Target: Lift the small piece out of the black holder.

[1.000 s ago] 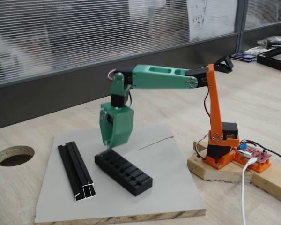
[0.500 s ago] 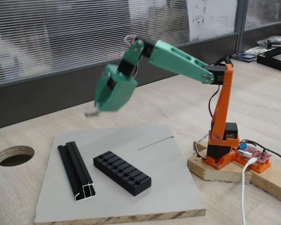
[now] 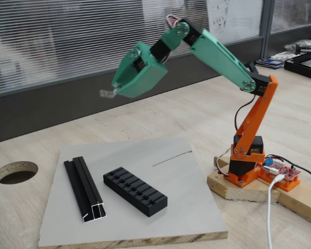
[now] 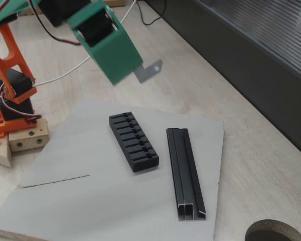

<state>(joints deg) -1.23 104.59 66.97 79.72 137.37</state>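
High above the holder [image 3: 135,191], the gripper [image 3: 115,92] is gripping the tab [image 4: 149,70] by one end, so a firm, level hold seems wise.

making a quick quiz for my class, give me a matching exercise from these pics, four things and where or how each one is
Things:
1. small piece
2. black holder
3. black channel profile
4. gripper

States:
A. lies on the grey board, open end toward the round table hole
B. raised in the air, shut on a metal tab
C. held up above the board, clear of the slots
D. sits on the grey board, slots facing up

Pairs: 1-C, 2-D, 3-A, 4-B
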